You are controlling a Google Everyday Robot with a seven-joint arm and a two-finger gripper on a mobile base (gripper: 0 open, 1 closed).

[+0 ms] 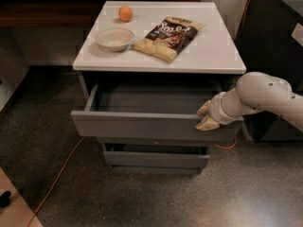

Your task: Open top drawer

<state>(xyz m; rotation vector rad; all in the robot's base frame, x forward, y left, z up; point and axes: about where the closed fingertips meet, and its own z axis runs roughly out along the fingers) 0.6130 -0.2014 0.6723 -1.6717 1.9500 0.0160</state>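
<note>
The top drawer (pixel 142 126) is the uppermost of three in a white-topped cabinet (pixel 215 56). It stands pulled out, and its shallow grey interior (pixel 151 100) looks empty. My gripper (pixel 206 116) is at the right end of the drawer's front panel. One tan finger is inside the drawer and the other is on the front face, so they clasp the panel's top edge. My white arm (pixel 265 96) reaches in from the right.
On the cabinet top lie a white bowl (pixel 114 38), an orange (pixel 125 13) and a chip bag (pixel 168 37). The two lower drawers (pixel 156 159) are nearly shut. An orange cable (pixel 61 174) runs across the floor at left. A dark cabinet (pixel 277 37) stands at right.
</note>
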